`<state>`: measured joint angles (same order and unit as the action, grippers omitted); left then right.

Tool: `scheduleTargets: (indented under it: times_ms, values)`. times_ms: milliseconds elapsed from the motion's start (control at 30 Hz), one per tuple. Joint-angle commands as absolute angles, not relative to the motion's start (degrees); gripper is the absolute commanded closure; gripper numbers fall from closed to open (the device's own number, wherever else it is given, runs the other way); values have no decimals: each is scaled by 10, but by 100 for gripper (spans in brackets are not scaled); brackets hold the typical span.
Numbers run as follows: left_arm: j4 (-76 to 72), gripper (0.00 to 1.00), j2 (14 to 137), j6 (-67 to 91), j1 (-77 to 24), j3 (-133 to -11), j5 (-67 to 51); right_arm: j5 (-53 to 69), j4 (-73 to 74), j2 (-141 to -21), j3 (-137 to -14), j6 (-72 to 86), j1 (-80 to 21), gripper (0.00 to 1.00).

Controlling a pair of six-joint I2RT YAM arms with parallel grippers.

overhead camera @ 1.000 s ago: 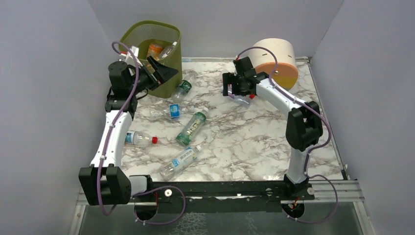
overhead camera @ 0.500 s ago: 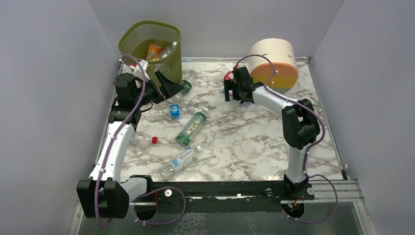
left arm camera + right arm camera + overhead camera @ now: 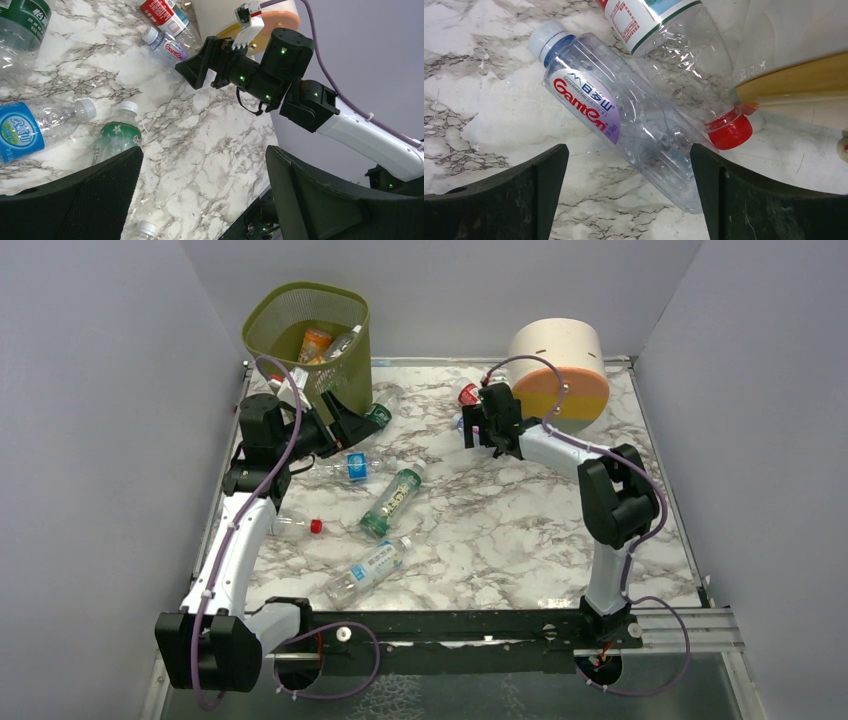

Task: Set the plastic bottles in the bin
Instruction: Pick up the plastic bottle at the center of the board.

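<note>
While your left gripper (image 3: 202, 200) hangs just right of the olive-green mesh bin (image 3: 352, 380), jaws spread wide with nothing between them, settle on one target. The clear bottle with the blue label (image 3: 20, 131) and the green-labelled bottle (image 3: 116, 142) both lie on the near side of the bin. You will likely grip best across the body, not the cap.

Your right gripper (image 3: 626, 200), well to the right of the bin, is equally wide and empty above the clear bottle with the purple-and-white Ganten label (image 3: 589, 107). That one lies slantwise, so square your wrist to it and keep your fingers off the red-capped bottle (image 3: 674, 55) lying against it.

The bin holds an orange bottle (image 3: 315, 340) and a second clear bottle (image 3: 342, 343). Far right of the bin, the cream cylinder with orange and yellow bands (image 3: 560, 350) shows no opening, so you cannot tell its contents.
</note>
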<state>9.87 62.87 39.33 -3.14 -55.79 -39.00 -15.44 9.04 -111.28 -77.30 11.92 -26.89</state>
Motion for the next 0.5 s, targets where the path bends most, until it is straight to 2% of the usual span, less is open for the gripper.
scheduleTargets:
  times_ms: [0, 333, 467]
  values:
    - [105, 1, 619, 383, -37, -558, -396, -150, 81, -1091, -752, 117, -267, 8]
    - [122, 1, 615, 369, -44, -549, -393, -83, 75, -1023, -696, 106, -273, 24]
    - [121, 1, 613, 368, -47, -545, -392, -69, 75, -982, -679, 103, -288, 25]
